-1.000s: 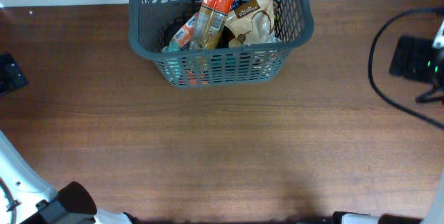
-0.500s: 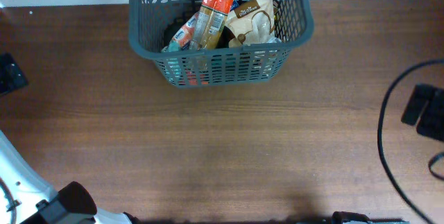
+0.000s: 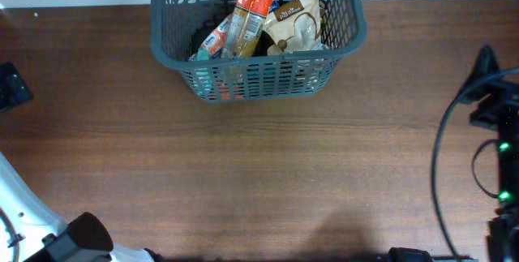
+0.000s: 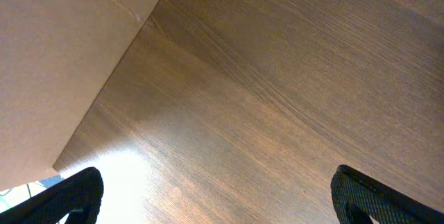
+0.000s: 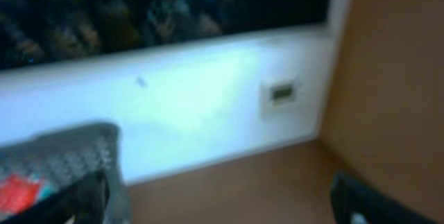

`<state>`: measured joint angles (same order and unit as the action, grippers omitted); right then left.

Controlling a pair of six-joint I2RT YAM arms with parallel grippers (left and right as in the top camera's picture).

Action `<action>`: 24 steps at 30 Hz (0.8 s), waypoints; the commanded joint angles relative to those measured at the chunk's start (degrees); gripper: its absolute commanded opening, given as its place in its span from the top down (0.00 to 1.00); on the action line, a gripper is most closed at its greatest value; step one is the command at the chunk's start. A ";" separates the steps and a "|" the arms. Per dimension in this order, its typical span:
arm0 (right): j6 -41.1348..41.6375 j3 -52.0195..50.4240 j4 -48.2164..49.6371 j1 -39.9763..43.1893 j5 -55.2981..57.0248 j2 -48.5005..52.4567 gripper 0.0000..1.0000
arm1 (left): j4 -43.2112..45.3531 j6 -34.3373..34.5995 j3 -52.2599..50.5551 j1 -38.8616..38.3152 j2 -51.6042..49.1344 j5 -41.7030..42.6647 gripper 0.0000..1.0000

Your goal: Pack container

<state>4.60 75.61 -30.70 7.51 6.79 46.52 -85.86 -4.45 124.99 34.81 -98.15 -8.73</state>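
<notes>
The container (image 3: 258, 75) stands at the far middle of the surface (image 3: 259, 181), and its far rim is cut off by the top edge of the overhead view. There is one container, mouth up, with its long axis running left to right. At least four packets can be counted inside: an orange-topped packet (image 3: 253, 10), a beige pouch (image 3: 296, 23), a red-and-white packet and a blue packet (image 3: 212, 43). Whatever lies beneath them is hard to make out through the lattice. The right wrist view is blurred. The left gripper (image 4: 225, 195) and right gripper (image 5: 225, 197) are both spread wide and hold nothing.
</notes>
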 commanded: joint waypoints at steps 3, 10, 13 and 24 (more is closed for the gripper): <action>0.63 -16.96 14.73 -0.37 -9.92 -9.09 0.01 | 0.13 0.33 -0.24 0.24 0.50 0.59 0.01; 3.21 -36.09 28.26 -0.37 -12.39 -19.10 0.01 | 0.13 0.33 -0.24 0.24 0.50 0.59 0.01; 5.53 -42.71 32.76 -0.39 -12.39 -22.16 0.01 | 0.13 0.33 -0.24 0.24 0.50 0.59 0.01; 6.91 -55.10 36.96 -1.25 -12.22 -30.84 0.01 | 0.13 0.33 -0.24 0.24 0.50 0.59 0.01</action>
<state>10.59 22.72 5.52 6.98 -4.67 17.98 -85.86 -4.45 124.99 34.81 -98.15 -8.73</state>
